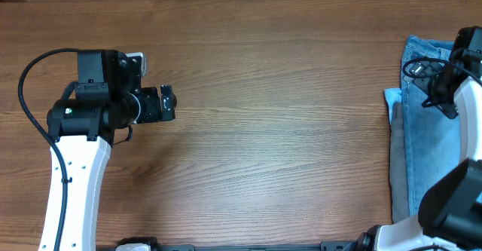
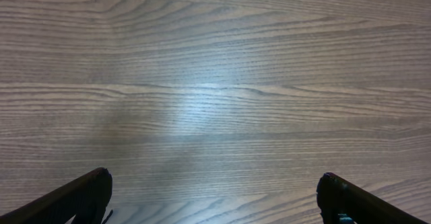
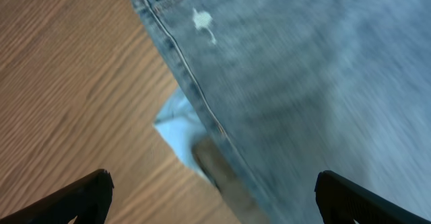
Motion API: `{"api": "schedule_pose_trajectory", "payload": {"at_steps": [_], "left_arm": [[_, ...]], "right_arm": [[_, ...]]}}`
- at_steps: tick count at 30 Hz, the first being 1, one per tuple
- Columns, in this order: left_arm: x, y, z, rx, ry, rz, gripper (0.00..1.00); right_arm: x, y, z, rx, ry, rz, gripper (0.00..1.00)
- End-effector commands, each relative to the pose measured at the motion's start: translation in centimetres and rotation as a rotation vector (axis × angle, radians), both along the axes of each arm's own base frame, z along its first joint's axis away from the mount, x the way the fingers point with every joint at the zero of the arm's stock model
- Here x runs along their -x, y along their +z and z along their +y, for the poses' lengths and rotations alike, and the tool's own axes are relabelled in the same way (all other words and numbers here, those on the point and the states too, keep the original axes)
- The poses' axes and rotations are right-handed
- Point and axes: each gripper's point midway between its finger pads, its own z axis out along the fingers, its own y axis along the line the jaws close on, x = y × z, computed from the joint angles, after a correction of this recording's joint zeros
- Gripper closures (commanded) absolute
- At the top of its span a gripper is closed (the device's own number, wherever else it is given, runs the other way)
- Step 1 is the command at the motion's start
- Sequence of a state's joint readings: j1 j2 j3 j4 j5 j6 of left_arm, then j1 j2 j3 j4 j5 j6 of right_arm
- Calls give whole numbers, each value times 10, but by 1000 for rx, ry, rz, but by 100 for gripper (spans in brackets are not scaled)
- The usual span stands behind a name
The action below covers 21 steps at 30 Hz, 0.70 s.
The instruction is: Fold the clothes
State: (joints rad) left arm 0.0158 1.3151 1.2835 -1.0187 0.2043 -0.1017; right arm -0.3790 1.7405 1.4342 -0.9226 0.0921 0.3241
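The light blue denim jeans (image 1: pixel 423 138) lie at the right edge of the table, on top of a pile. They fill most of the right wrist view (image 3: pixel 303 83), with a stitched seam and a small white fleck (image 3: pixel 201 20). My right gripper (image 3: pixel 212 197) is open, hovering above the jeans' left edge; in the overhead view the right arm (image 1: pixel 452 85) covers part of the jeans. My left gripper (image 1: pixel 167 104) is open and empty over bare wood at the left; its fingertips show in the left wrist view (image 2: pixel 214 194).
Under the jeans a pale-blue garment (image 1: pixel 392 96) sticks out at the left, also shown in the right wrist view (image 3: pixel 176 126), with a grey garment (image 1: pixel 397 160) below it. The wooden table (image 1: pixel 279 130) stretches between the arms.
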Motion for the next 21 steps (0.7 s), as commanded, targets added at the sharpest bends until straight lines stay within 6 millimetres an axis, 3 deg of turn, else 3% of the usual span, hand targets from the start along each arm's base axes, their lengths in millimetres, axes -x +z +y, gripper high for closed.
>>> {"api": "schedule_pose_trajectory", "payload": {"at_steps": [1, 10, 21], "left_arm": [[-4, 6, 4, -10, 2, -17, 0], [-4, 6, 4, -10, 2, -18, 0], [-3, 6, 4, -10, 2, -13, 0]], "right_arm": [[-15, -12, -6, 11, 52, -1, 0], [-31, -57, -12, 6, 84, 47, 7], [-30, -101, -25, 28, 58, 125, 20]]}}
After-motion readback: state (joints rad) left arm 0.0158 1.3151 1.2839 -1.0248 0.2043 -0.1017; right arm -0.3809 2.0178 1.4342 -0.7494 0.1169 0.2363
